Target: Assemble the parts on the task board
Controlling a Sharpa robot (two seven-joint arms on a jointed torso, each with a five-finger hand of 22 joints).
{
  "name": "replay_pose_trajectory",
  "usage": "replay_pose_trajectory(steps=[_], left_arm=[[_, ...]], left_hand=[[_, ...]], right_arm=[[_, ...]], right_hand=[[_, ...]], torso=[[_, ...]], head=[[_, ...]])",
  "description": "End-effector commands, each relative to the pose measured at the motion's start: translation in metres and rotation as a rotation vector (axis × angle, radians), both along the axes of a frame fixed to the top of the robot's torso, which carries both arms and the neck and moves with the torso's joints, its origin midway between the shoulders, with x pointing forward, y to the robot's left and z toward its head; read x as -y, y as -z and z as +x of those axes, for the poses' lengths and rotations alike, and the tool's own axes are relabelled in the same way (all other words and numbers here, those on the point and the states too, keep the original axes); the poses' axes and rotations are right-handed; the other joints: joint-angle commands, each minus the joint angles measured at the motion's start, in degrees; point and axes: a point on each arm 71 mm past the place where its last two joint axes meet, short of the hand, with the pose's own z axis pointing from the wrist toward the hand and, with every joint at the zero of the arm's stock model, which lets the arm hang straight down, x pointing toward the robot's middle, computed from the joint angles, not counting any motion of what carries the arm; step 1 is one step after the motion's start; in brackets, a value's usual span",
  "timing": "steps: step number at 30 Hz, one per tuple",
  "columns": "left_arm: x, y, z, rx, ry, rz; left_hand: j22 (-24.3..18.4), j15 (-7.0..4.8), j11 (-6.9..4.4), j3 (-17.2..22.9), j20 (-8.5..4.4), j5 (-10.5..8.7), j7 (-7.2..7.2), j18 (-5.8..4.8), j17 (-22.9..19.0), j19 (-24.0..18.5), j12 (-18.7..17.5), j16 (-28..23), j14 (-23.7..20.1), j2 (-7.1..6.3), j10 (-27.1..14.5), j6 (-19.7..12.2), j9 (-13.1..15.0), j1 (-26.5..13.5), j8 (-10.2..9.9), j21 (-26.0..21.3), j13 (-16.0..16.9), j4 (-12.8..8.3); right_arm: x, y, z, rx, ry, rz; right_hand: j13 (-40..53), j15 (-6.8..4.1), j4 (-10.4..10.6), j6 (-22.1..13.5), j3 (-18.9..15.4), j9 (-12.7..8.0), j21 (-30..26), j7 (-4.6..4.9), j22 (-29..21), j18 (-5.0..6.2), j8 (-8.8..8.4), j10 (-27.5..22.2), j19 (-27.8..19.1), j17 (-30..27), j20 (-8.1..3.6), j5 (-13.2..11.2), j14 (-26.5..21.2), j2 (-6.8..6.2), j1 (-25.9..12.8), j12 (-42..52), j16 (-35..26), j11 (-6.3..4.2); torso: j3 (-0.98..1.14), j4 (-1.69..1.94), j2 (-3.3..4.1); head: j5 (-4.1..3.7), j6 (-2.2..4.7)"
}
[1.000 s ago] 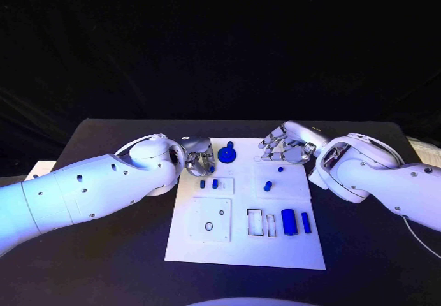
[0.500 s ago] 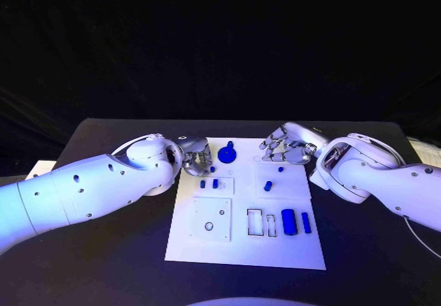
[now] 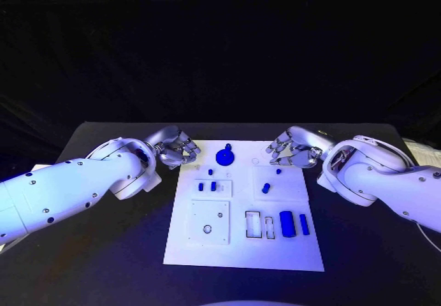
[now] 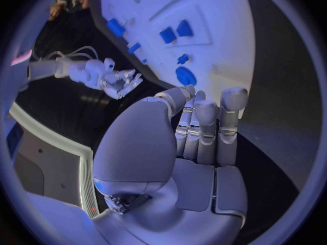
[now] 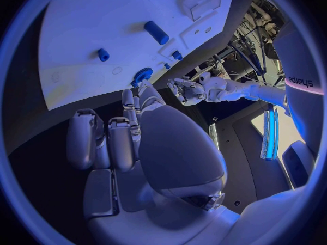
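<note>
Left hand [image 3: 174, 149] and right hand [image 3: 294, 150] held beside white board [image 3: 243, 248], fingers curled, nothing gripped, blue pieces [image 3: 287, 223] laid on board.

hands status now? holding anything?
Left hand: fingers curled, holding nothing.
Right hand: fingers curled, holding nothing.

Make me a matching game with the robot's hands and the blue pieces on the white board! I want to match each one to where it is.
Things:
1. left hand
2. right hand
3. round blue part
4. big blue cylinder

Places:
A. on the task board, far end, between the hands
B. over the black table, off the board's left edge
C. on the board's near right part
D. at the board's far right corner

Pairs: 1-B, 2-D, 3-A, 4-C
</note>
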Motion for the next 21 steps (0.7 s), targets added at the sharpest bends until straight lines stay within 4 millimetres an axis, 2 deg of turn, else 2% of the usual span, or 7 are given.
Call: replay_pose_trajectory(steps=[1,6,10,11,18,21], left_arm=[[-0.009,-0.008,-0.002,-0.211,-0.152,-0.7],[-0.011,-0.008,-0.012,-0.3,-0.148,-0.91],[-0.011,-0.009,-0.02,-0.333,-0.132,-0.979],[-0.011,-0.009,-0.021,-0.338,-0.13,-0.99],[-0.011,-0.009,-0.027,-0.345,-0.132,-1.034],[-0.011,-0.009,-0.028,-0.345,-0.13,-1.04]], left_hand=[[-2.9,0.12,-0.1,0.5,0.11,-0.18,0.28,1.04,-4.8,-2.6,0.9,-3.1,-2.3,0.06,0.0,0.2,-0.1,0.4,0.2,-5.2,0.1,-0.3],[-4.3,-0.09,-0.77,-1.7,0.14,-0.4,-0.42,1.44,-6.4,-3.9,2.8,-3.9,-3.2,0.5,1.2,1.5,0.2,-1.8,1.1,-7.7,0.5,0.3],[-4.8,-0.14,-0.89,-3.0,0.15,-0.42,-0.6,1.47,-6.7,-4.1,3.4,-3.8,-3.3,0.69,1.2,1.6,0.3,-2.9,1.3,-8.4,0.6,0.7],[-4.8,-0.14,-0.89,-3.0,0.15,-0.42,-0.6,1.47,-6.7,-4.1,3.4,-3.8,-3.3,0.69,1.2,1.6,0.3,-2.9,1.3,-8.4,0.6,0.7],[-5.4,-0.19,-0.96,-4.0,0.11,-0.4,-0.67,1.56,-7.3,-4.3,3.9,-4.0,-3.6,0.59,1.1,1.5,0.2,-3.2,1.4,-9.2,0.7,0.5],[-5.4,-0.19,-0.96,-4.0,0.11,-0.4,-0.67,1.56,-7.3,-4.3,3.9,-4.0,-3.6,0.59,1.1,1.5,0.2,-3.2,1.4,-9.2,0.7,0.5]], right_arm=[[0.004,0.002,-0.002,0.044,0.01,-0.161],[0.008,0.004,-0.004,0.057,0.019,-0.29],[0.01,0.007,-0.005,0.058,0.024,-0.37],[0.01,0.008,-0.005,0.059,0.026,-0.384],[0.008,0.011,-0.006,0.078,0.023,-0.416],[0.006,0.012,-0.007,0.082,0.017,-0.417]], right_hand=[[-0.4,0.0,0.0,-0.1,0.4,-0.1,-0.3,-0.55,-0.1,0.88,-0.12,-0.4,-0.3,2.6,-0.07,-0.4,3.4,-0.6,0.0,-0.4,-0.3,-0.32],[-1.0,-0.06,-0.1,0.0,0.7,-0.1,-0.3,-0.96,-0.1,0.88,-0.08,-0.4,-0.2,2.8,-0.11,-0.5,3.4,-0.84,0.0,-0.6,-0.1,-0.41],[-1.3,-0.13,-0.1,0.3,0.9,-0.1,-0.3,-1.2,-0.2,0.88,-0.02,-0.3,-0.2,2.7,-0.16,-0.7,3.4,-0.97,-0.1,-0.6,-0.2,-0.48],[-1.4,-0.15,-0.1,0.3,0.9,-0.1,-0.4,-1.26,-0.2,0.89,-0.02,-0.3,-0.2,2.6,-0.17,-0.8,3.4,-1.02,-0.1,-0.6,-0.2,-0.51],[-1.8,-0.32,0.1,0.6,1.1,-0.1,-0.5,-1.42,-0.3,0.92,0.01,-0.1,-0.3,2.4,-0.26,-1.1,3.4,-1.18,-0.4,-0.6,-0.4,-0.7],[-1.9,-0.36,0.2,0.6,1.1,0.0,-0.5,-1.43,-0.3,0.93,0.02,0.0,-0.3,2.3,-0.29,-1.2,3.4,-1.18,-0.4,-0.5,-0.4,-0.74]], torso=[[-0.13,-0.02,0.08],[-0.17,0.0,0.11],[-0.09,-0.06,0.18],[-0.08,-0.1,0.17],[0.02,-0.05,0.22],[0.01,-0.05,0.21]], head=[[-0.57,0.32],[-2.06,0.59],[-2.69,0.76],[-3.05,0.8],[-3.47,0.85],[-3.51,0.84]])
